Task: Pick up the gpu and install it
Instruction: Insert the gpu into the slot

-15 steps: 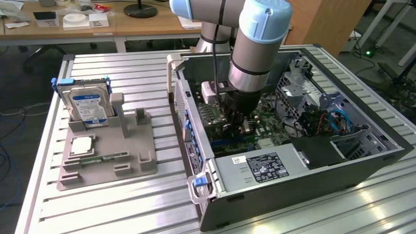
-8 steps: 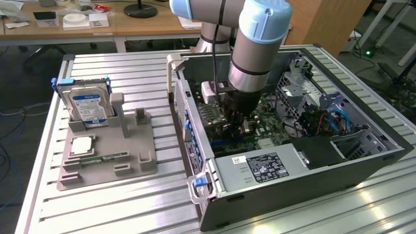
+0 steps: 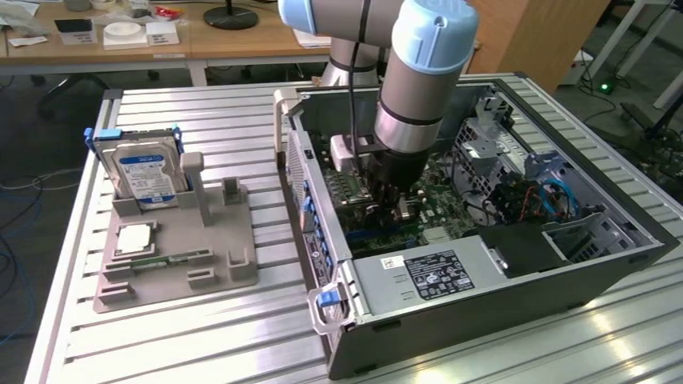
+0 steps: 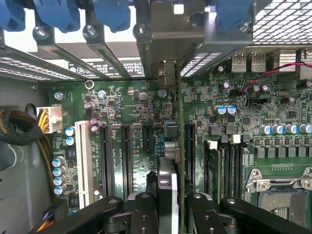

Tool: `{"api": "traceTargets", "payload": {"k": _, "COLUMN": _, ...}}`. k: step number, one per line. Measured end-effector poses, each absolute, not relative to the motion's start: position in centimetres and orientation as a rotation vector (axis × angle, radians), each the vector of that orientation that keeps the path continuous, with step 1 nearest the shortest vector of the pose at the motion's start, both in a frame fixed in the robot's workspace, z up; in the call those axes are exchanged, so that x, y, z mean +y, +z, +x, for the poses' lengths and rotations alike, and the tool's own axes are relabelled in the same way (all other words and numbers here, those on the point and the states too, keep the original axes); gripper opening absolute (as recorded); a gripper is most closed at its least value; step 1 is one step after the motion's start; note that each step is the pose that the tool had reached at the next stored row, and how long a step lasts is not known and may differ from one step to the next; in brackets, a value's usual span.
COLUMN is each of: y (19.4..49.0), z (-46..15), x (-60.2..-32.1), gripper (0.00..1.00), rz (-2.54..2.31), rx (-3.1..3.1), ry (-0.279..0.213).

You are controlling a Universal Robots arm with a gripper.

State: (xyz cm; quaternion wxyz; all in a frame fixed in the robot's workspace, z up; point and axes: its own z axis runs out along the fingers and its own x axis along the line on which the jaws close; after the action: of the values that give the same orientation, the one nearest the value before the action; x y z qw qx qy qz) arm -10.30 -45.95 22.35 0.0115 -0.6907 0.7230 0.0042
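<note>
End effector (image 4: 168,204) clamped on the gpu (image 4: 179,146) — thin, stiff, fragile card, best pinched along its top edge — held edge-on over the motherboard (image 4: 136,112) slots at twelve o'clock.

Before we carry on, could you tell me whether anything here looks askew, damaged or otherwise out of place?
Nothing stands out. The gripper holds the gpu edge-on over the motherboard inside the open case, and the card runs in line with the slots. The hard drive stands upright in its holder outside the case.
</note>
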Motion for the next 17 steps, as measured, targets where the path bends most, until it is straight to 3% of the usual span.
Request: {"api": "traceTargets", "payload": {"k": 17, "y": 22.29, "z": -10.3, "x": -45.95, "gripper": 0.28, "rz": -2.154, "rx": 2.255, "ry": 0.013}}
